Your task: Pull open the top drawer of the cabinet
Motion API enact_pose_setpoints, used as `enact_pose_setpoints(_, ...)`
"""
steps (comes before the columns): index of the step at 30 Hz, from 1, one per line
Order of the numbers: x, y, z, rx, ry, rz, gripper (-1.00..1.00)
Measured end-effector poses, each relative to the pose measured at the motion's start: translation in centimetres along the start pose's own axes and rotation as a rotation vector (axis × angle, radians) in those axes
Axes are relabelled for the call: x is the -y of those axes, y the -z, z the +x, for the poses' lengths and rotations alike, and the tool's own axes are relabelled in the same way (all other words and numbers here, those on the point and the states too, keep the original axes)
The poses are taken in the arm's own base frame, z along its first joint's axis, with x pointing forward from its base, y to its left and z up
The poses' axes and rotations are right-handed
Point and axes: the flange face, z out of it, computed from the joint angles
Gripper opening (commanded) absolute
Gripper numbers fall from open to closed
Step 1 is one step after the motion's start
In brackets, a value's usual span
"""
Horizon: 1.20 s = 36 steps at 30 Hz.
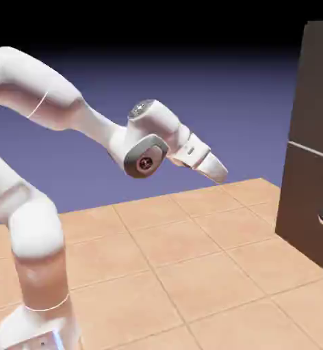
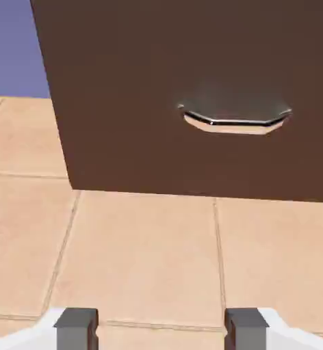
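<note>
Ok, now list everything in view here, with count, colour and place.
Cabinet: one, dark brown, at the exterior view's right edge, partly out of frame
Seam: one, thin and pale, across the cabinet front
Handle: one, shiny metallic with dark and pale reflections, on the lower part of the cabinet front
Floor: one surface of square tiles, light orange-tan, beneath the arm and cabinet
Backdrop: one, blue-violet, darkening to black at the top, behind everything
Arm: one, white with grey joint caps, at the exterior view's left, reaching toward the cabinet
Hand: one, white with two grey fingertips, standing open short of the cabinet, nothing between the tips but floor behind
</note>
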Motion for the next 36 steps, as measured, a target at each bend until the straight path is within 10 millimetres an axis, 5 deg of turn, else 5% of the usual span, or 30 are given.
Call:
enact_pose_setpoints(9,4.8,3.4,6.4,-0.028,-0.252,0.258,0.00)
enact_pose_setpoints(18,6.8,4.7,12.9,-0.013,-0.525,0.456,0.00)
enact_pose_setpoints(26,7.3,3.5,18.2,0.014,-0.768,0.575,0.00)
enact_pose_setpoints(36,7.2,-0.8,23.3,0.039,-1.049,0.661,0.00)
